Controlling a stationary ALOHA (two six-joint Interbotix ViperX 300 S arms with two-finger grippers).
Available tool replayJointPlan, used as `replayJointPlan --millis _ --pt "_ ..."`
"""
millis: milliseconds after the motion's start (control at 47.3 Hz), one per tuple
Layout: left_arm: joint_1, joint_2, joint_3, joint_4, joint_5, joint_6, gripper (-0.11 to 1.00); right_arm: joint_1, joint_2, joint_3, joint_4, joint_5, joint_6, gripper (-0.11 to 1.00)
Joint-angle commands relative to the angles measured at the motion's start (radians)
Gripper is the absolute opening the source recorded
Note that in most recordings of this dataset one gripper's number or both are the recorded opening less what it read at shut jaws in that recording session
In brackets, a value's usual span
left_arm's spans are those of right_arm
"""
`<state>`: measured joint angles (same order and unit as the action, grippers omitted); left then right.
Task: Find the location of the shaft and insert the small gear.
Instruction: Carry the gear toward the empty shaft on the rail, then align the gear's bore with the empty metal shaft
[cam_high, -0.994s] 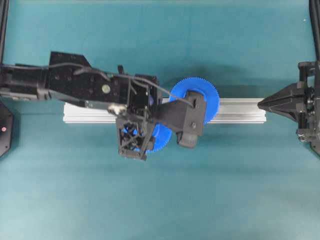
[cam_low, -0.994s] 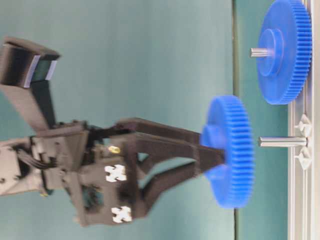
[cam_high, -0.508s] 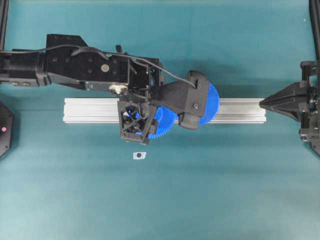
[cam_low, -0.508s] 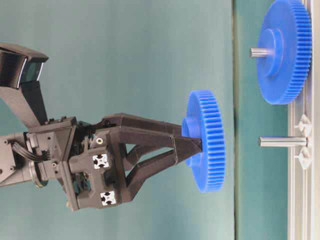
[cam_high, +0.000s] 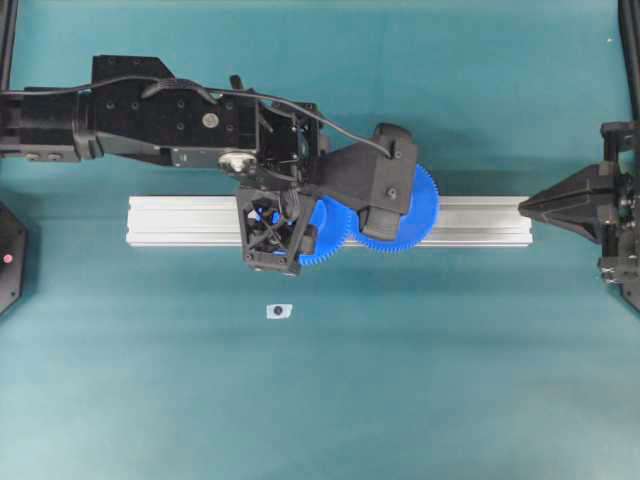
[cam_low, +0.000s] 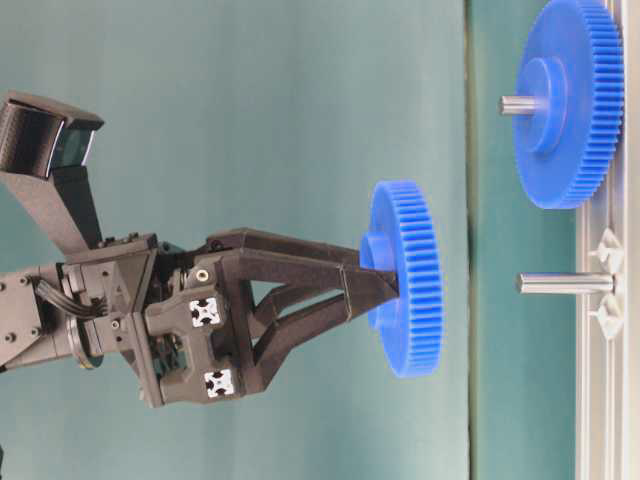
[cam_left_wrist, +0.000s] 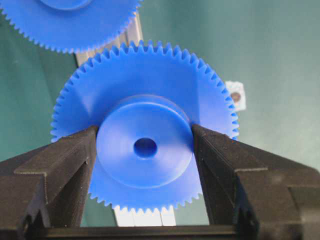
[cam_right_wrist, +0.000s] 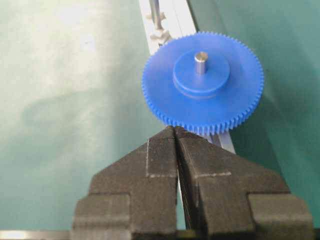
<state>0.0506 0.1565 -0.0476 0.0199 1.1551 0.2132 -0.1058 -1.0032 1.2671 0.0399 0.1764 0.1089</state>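
My left tool (cam_left_wrist: 145, 150) is clamped on the small gear (cam_left_wrist: 145, 145), one black finger (cam_left_wrist: 60, 175) pressed against each side of the raised hub, with the dark centre hole in plain sight between them. In the table-level view the same gear (cam_low: 405, 290) hangs in the air, held face-on toward the aluminium rail (cam_low: 600, 400). The shaft (cam_low: 565, 283) sticks out from that rail as a bare silvery peg, and the gear sits clear of its tip, with teal table showing between the two; the hole looks slightly off the peg's line there, though I cannot judge the alignment exactly. From overhead, the left arm reaches across the rail (cam_high: 180, 220), and the gear (cam_high: 325, 235) shows only as a blue toothed edge under the tool (cam_high: 272, 235).

The large gear (cam_right_wrist: 202, 82) is seated on its own grey pin farther along the rail (its toothed rim peeks out behind the wrist camera housing overhead (cam_high: 425, 205)). A small white piece with a dark centre (cam_high: 277, 311) lies on the table below the rail.

My right tool (cam_right_wrist: 175, 150) is parked at the rail's end with its fingers pressed together on nothing.
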Motion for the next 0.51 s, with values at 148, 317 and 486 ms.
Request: replayJointPlan --millis 148,317,486 --pt "0.011 -0.031 -0.011 0.002 -0.046 0.003 0.65 -0.003 0.006 -0.008 -0.002 -0.008 0.008 0.04" --pt "0.015 -0.021 0.020 0.003 -0.057 0.000 0.65 -0.003 0.006 -0.006 -0.002 -0.008 0.008 0.04" --pt "0.015 -0.015 0.052 0.003 -0.069 -0.002 0.65 -0.003 0.006 -0.006 0.000 -0.008 0.008 0.04"
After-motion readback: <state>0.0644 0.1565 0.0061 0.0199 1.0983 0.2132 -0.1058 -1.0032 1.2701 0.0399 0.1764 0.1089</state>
